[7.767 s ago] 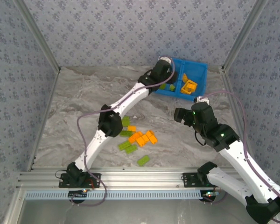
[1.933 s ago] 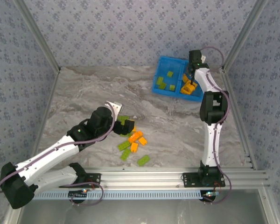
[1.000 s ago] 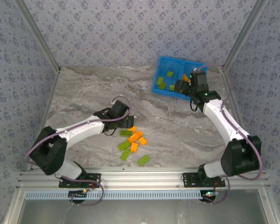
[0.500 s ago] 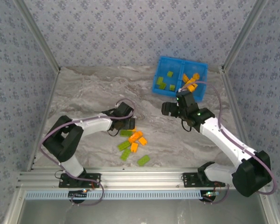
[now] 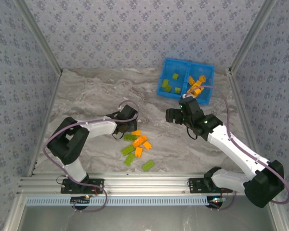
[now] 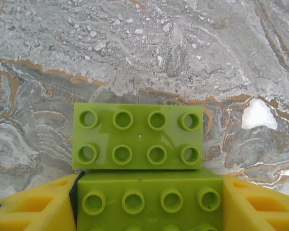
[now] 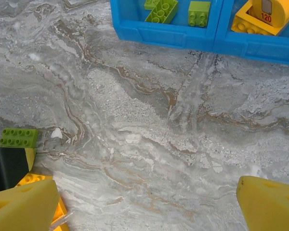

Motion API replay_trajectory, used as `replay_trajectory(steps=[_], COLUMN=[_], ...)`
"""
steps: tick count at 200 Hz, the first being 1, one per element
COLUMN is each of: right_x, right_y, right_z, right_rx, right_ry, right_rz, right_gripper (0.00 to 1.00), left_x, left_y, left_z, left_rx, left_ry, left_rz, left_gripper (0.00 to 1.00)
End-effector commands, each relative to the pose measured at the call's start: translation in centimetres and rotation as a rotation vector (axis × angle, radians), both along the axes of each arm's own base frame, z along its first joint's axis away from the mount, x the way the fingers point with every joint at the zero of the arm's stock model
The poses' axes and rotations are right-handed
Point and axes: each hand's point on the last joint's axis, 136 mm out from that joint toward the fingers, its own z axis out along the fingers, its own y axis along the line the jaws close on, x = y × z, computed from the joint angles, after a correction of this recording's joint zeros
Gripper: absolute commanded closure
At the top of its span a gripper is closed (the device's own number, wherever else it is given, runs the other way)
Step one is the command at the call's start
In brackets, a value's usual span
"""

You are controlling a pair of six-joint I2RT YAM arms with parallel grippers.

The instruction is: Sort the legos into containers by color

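Bright, evenly lit tabletop scene – soft light from above, faint shadows.
The marbled table [image 5: 86, 96] is lit flat and even. Just ahead of the left claw [image 6: 147, 204], a lime brick [image 6: 137, 136] carries a pale sheen across its glossy top; a thin dark shadow lies between one claw finger [image 6: 33, 207] and a second lime brick [image 6: 106, 185]. The right claw's [image 7: 147, 204] yellow fingertips [image 7: 24, 207] look soft at the bottom corners.

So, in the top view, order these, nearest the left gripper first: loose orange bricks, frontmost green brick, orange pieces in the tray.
1. Loose orange bricks, right of the left gripper.
2. Frontmost green brick, by the front rail.
3. Orange pieces in the tray, far right.
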Motion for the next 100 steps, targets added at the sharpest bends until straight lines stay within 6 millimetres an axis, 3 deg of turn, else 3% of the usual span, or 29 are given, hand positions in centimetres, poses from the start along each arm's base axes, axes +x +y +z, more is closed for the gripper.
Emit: replay_trajectory(steps=[1, 29, 55, 83, 100], right_x=[-0.4, -0.9, -1.3, -2.2, -2.9], right_y=[-0.7, -1.2, -2.4, -4.1, -5.0], right_z=[2.5, 4.2, 5.4, 5.9, 6.2], right_rx=[0.023, 0.065, 0.100, 0.144, 0.162], right_ry=[-0.048, -0.100, -0.153, -0.193, -0.212], right_rz=[-0.044, -0.071, -0.128, -0.207, -0.238], right_gripper=[0.03, 0.01, 0.00, 0.00, 0.00], left_x=[-0.7, -0.2, 0.4, 2.4, 4.4], left_y=[0.2, -1.6, -4.8, -9.4, -12.8], left_z=[2.4, 10.4, 16.6, 21.6, 22.9], left_rx=[-0.042, -0.156, -0.241, -0.275, -0.278], left_ry=[-0.022, -0.183, -0.303, -0.434, -0.481], left_rz=[-0.001, -0.048, -0.134, -0.248, -0.330], left_gripper=[0.52, 0.54, 0.53, 0.53, 0.53])
